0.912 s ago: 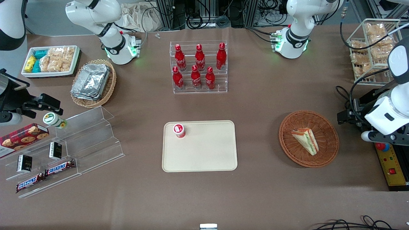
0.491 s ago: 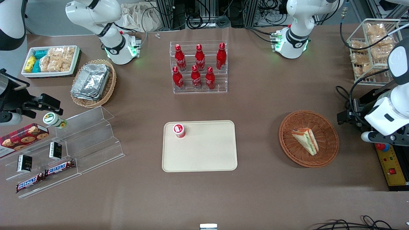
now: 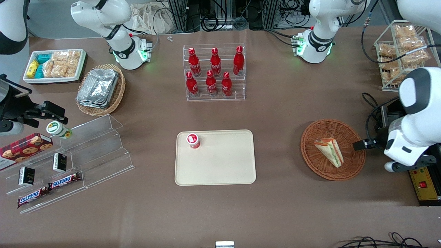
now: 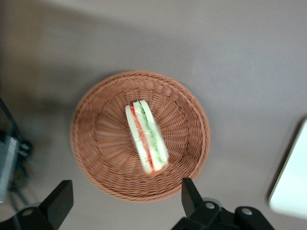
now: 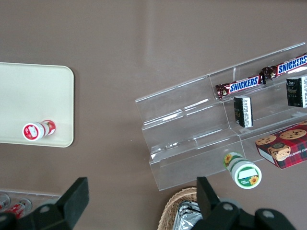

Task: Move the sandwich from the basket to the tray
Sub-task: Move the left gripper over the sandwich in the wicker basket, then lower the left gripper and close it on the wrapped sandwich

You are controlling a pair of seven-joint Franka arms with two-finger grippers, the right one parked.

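Left wrist view: the gripper (image 4: 124,203) hovered above the basket (image 4: 182,100), fingers spread wide and empty. The sandwich (image 4: 146,135) lay inside; the tray (image 3: 220,165) sat well apart.

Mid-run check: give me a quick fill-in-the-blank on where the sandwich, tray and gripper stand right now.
1. The sandwich lies in the ____.
2. The only item on the tray is a small red-and-white ____.
3. The gripper is above the basket rim with its fingers ____.
4. The gripper holds ____.

Missing words: basket; bottle; open; nothing
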